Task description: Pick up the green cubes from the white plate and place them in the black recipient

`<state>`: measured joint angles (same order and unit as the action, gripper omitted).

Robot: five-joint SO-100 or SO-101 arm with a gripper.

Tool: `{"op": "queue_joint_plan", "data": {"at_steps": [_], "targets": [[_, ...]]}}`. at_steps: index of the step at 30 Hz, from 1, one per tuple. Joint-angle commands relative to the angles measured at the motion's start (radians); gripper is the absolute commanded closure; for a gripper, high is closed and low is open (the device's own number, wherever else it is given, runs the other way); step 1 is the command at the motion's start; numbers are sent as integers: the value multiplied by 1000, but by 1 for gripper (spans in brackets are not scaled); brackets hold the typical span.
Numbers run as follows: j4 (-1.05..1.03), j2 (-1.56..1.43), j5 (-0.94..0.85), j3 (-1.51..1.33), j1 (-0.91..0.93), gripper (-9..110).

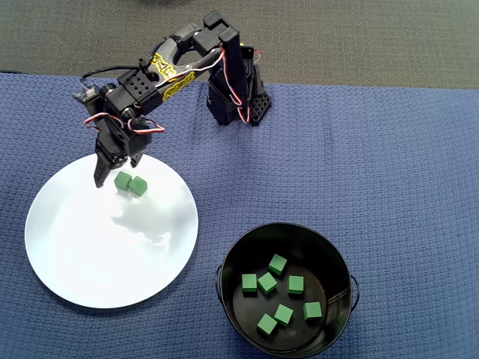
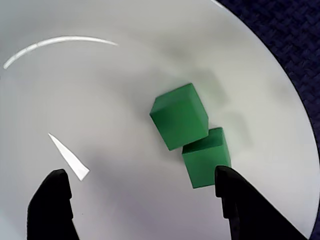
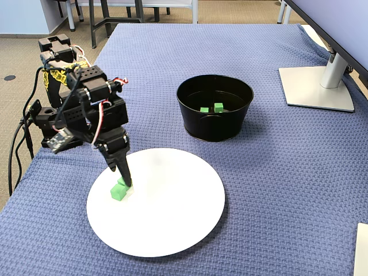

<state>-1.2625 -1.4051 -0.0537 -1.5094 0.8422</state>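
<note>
Partly hidden behind the hand [image 3: 124, 179]: two green cubes [image 3: 119, 190].

Black plastic arm [image 1: 179, 67], yellow markings, red-and-white servo cables, black gripper [image 1: 114, 169]

Bright, even light; glare streaks the white plate [image 2: 60, 42].

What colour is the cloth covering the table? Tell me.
Dark blue, with a woven waffle texture; the cloth shows best in the fixed view.
</note>
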Motion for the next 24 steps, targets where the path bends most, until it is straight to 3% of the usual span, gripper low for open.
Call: {"op": "queue_joint_plan", "data": {"at_steps": [1, 24], "targets": [[26, 5, 38, 5, -3, 70], [81, 44, -46, -97, -97, 74]]}}
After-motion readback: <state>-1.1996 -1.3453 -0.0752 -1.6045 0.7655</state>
